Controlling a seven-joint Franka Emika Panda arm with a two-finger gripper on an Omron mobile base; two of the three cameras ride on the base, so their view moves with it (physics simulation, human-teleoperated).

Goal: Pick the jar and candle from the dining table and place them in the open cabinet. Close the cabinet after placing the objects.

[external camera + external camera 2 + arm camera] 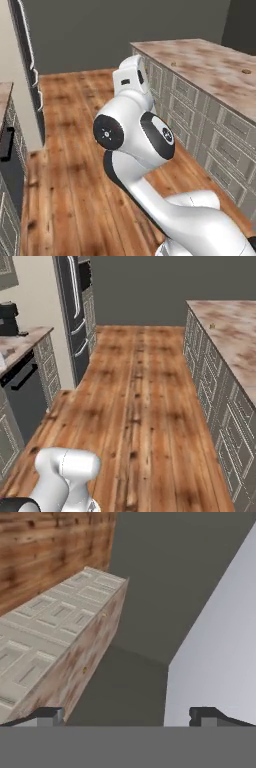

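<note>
Hand view: two-finger dark-tipped gripper (pixel 127 714) seen spread wide, nothing held | reddish-brown marbled stone dining table (pixel 210 62) | tiny yellowish speck (pixel 212 326), maybe candle

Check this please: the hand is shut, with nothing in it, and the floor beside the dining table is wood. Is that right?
Not quite. The hand is open, not shut: in the hand view its two fingertips stand wide apart, with nothing between them. The rest holds: the floor beside the dining table is wood.
</note>
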